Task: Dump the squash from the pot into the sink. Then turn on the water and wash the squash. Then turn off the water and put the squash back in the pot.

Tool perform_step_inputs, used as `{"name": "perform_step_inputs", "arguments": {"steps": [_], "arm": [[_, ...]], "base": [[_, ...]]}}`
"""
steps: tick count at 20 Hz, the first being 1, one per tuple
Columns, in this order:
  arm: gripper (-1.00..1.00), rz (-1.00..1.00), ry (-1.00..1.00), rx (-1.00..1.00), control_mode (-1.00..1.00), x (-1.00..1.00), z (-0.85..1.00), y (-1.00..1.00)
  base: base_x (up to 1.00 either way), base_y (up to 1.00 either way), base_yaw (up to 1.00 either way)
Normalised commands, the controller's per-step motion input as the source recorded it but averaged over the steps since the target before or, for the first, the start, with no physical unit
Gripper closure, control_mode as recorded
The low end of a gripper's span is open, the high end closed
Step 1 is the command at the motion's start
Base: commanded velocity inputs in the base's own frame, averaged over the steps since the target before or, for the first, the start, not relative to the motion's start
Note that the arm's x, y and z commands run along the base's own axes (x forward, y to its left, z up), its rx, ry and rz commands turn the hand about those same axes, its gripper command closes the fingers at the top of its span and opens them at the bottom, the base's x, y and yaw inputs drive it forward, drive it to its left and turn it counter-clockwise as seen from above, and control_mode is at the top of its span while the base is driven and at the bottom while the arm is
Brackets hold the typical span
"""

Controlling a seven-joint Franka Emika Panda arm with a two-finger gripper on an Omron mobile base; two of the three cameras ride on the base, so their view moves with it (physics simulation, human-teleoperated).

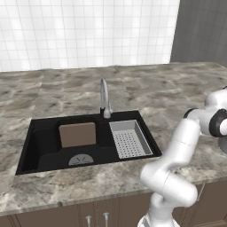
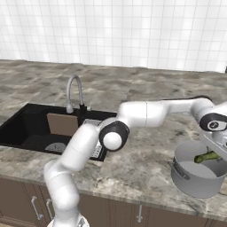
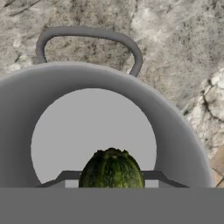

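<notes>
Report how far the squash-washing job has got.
Dumping, washing and shutting off the water are finished: the squash is held over the pot on the counter, away from the sink, and no water runs from the faucet. In hand: the arm reaches over the pot. Left: setting the squash down in the pot.

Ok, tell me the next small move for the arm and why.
Probably lower the squash into the pot and let go, so it is back where it belongs. The squash is held in the gripper at the opening of the pot, which stands on the counter well to the right of the sink, with the hand right above it.
</notes>
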Motion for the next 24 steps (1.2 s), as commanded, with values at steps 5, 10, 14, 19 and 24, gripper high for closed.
{"name": "perform_step_inputs", "arguments": {"steps": [5,10,14,19,24], "arm": [[1.0,-0.09,-0.11,0.0,-1.0,0.02,-0.18,0.1],[1.0,-0.11,-0.1,0.0,-1.0,0.08,-0.17,0.19],[1.0,-0.11,-0.02,-0.03,-1.0,0.17,-0.19,0.11],[1.0,-0.09,0.0,-0.07,-1.0,0.08,-0.26,0.06],[1.0,-0.08,0.0,-0.05,-1.0,0.01,-0.3,0.15]], "base": [[0.0,0.0,0.0],[0.0,0.0,0.0],[0.0,0.0,0.0],[0.0,0.0,0.0],[0.0,0.0,0.0]]}}
